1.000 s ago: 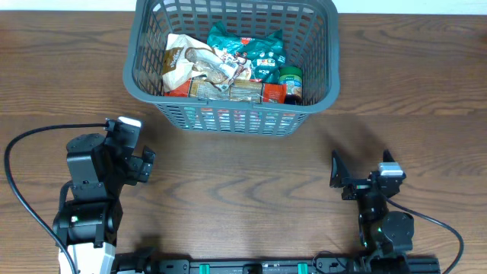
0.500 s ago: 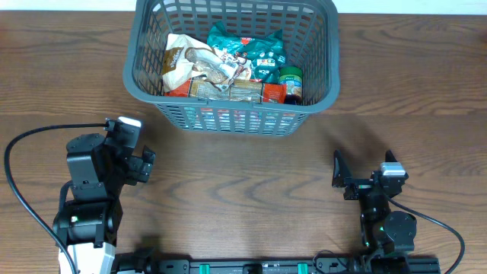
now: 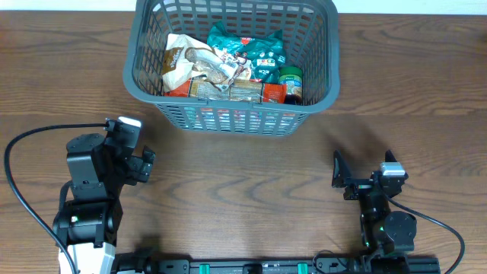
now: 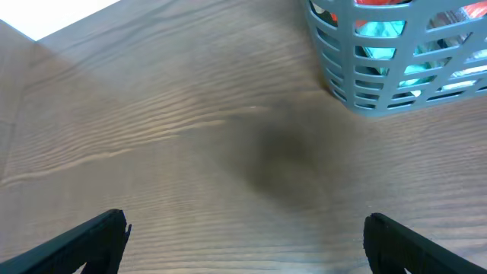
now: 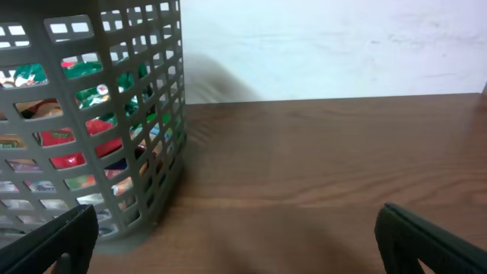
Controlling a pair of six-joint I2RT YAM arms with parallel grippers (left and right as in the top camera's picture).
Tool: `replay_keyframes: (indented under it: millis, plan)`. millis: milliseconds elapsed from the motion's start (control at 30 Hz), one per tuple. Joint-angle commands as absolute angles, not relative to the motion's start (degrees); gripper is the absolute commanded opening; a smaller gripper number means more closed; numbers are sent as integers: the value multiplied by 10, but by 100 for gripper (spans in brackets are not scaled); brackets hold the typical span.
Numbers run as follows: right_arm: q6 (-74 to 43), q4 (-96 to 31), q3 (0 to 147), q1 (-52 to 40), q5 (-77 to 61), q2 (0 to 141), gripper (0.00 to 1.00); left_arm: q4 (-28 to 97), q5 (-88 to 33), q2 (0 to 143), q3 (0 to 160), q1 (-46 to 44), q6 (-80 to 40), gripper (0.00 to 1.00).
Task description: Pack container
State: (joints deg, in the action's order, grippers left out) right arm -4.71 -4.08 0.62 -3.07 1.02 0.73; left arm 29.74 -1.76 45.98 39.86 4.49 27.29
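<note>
The dark grey slotted container [image 3: 144, 46] stands at the back middle of the table, filled with snack bags, a boxed item and a green-lidded jar [image 3: 290, 76]. It also shows in the left wrist view [image 4: 358, 84] and the right wrist view [image 5: 163, 114]. My left gripper [image 3: 144, 166] is open and empty at the front left, well short of the container; its fingers show in the left wrist view [image 4: 243, 236]. My right gripper [image 3: 361, 169] is open and empty at the front right; its fingers show in the right wrist view [image 5: 236, 236].
The wooden table [image 3: 243, 175] lies between the grippers and the container. A black cable [image 3: 30, 141] loops from the left arm at the front left. A pale wall [image 5: 342, 46] stands behind the table.
The right gripper has not moved. The left arm and the container have not moved.
</note>
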Motion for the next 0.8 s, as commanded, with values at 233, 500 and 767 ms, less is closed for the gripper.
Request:
replay_keyframes:
  millis: [233,500,767]
  plan:
    - [-40,-42,3,-26,6,3,99,342,-45,380,402,40,246,99]
    - [-40,-42,3,-26,6,3,99,336,-193,211,341,-10,88,99]
    - [-40,-42,3,-26,6,3,99,107,-137,82,177,-59,82,98]
